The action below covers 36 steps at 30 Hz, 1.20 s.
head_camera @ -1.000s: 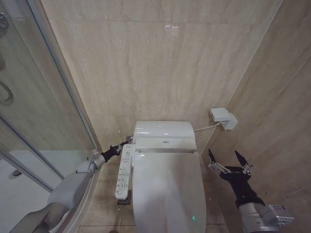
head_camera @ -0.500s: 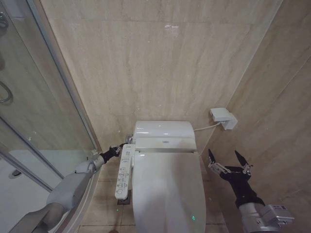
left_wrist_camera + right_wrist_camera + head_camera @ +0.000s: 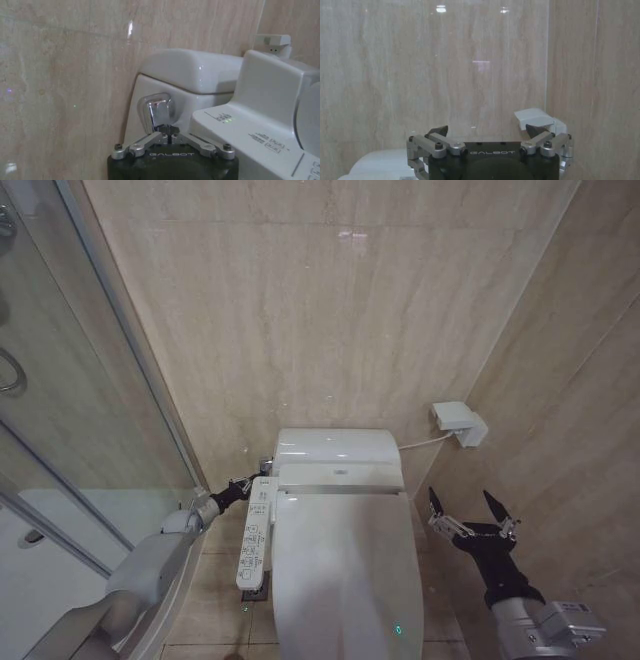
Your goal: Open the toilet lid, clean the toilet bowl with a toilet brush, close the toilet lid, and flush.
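Your left tool [image 3: 250,481] is reaching in beside the toilet, up at the chrome flush lever [image 3: 156,111] on the side of the tank [image 3: 338,446]. In the left wrist view the fingers are pinched together, tips meeting right at the lower end of the lever; whether they actually clamp it, you can't tell from here. The lid [image 3: 345,575] is down, lying flat over the bowl, so the bowl's inside is hidden. The button panel [image 3: 256,533] runs along the toilet's left side, just below your left tool, with a small green light showing near its upper end in the wrist view.

Your right tool [image 3: 470,511] hangs in the air to the right of the toilet, near the tiled wall [image 3: 340,310], fingers spread wide and holding nothing. Above it, a small white box [image 3: 458,422] sits on the wall with a cable running to the tank.
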Motion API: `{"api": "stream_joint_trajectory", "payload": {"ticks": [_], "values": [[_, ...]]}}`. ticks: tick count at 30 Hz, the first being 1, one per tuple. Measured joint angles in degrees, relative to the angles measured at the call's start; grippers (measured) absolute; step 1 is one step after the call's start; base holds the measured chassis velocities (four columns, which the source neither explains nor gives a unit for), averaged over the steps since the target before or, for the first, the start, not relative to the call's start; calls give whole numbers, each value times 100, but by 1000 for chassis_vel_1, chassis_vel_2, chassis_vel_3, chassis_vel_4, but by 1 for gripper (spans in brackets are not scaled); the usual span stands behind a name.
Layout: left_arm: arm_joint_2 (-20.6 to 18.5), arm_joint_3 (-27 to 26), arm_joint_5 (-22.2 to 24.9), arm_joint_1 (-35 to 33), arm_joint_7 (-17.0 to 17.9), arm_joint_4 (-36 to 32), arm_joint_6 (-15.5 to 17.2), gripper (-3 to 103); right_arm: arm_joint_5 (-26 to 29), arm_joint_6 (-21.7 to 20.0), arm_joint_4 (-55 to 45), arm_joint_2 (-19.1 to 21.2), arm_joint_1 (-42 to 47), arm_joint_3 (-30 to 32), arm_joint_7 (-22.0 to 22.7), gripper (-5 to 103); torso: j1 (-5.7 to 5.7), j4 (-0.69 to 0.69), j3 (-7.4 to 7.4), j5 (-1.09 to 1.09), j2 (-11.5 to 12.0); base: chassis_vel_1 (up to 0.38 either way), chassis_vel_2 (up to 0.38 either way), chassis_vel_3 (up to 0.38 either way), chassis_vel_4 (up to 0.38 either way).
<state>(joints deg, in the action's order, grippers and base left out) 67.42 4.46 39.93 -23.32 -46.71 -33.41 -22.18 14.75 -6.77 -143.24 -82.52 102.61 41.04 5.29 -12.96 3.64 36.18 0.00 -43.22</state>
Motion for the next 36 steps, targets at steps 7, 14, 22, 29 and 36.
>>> {"api": "stream_joint_trajectory", "payload": {"ticks": [7,14,22,29,36], "values": [[69,1,-24,63,36,117,-59,0,0,0,0,0,0,0,0,100,0,2,0,0,-1,0,0,0,0],[86,6,-41,98,41,172,-97,0,0,0,0,0,0,0,0,100,1,3,0,0,-1,0,0,0,0],[183,5,-89,133,198,266,-225,0,0,0,0,0,0,0,0,100,1,1,0,0,-1,0,0,0,0],[243,4,-113,163,470,261,-294,0,0,0,0,0,0,0,0,100,2,-1,-1,1,-2,0,0,0,0],[237,-3,-95,173,626,189,-289,0,0,0,0,0,0,-1,0,100,1,1,-1,0,-2,0,0,0,0]]}}
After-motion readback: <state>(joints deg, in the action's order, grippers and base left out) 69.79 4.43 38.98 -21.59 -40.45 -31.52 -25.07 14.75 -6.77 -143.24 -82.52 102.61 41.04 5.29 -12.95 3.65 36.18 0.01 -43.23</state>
